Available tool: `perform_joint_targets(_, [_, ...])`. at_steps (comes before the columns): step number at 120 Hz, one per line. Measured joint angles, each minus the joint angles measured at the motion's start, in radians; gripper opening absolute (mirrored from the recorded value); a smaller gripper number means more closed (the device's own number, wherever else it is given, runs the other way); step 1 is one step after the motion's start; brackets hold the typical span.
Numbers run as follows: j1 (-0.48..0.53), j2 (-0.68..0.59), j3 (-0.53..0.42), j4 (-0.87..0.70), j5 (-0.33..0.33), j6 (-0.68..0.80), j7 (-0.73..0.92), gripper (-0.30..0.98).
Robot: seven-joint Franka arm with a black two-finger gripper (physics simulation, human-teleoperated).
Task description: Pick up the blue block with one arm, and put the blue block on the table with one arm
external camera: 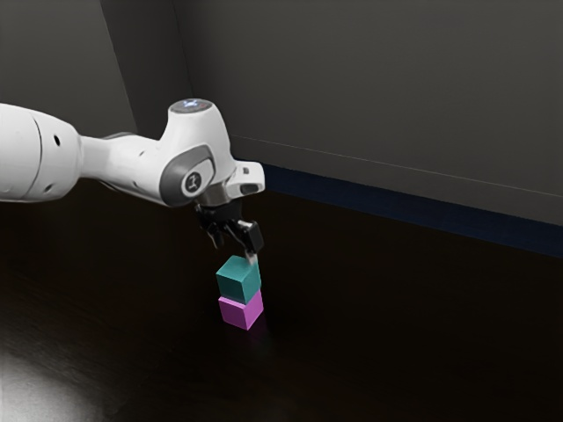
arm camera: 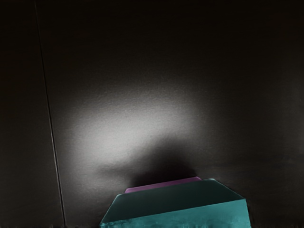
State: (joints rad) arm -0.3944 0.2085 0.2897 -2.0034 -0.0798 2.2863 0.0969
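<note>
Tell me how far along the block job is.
Looks done: the gripper has reached the top of the teal block. In hand: nothing; the fingers stand apart without gripping it. Left: grip it, lift it off the pink block and set it on the table.

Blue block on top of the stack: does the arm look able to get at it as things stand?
Probably yes. The blue block sits on the pink block with nothing stacked on it, and the gripper is open close above it.
</note>
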Motion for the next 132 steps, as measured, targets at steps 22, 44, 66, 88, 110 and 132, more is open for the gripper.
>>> perform_joint_targets(22, [-0.003, -0.040, -0.022, -0.033, -0.012, -0.017, 0.012, 0.69])
perform_joint_targets(44, [0.000, -0.032, -0.024, -0.059, -0.025, -0.016, 0.020, 0.69])
perform_joint_targets(66, [0.000, -0.012, -0.024, -0.057, -0.025, 0.011, 0.027, 0.69])
perform_joint_targets(88, [0.000, 0.009, -0.024, -0.057, -0.027, 0.036, 0.032, 0.69])
perform_joint_targets(110, [0.001, 0.024, -0.024, -0.059, -0.029, 0.049, 0.035, 0.69])
perform_joint_targets(132, [0.001, 0.030, -0.024, -0.059, -0.029, 0.056, 0.037, 0.68])
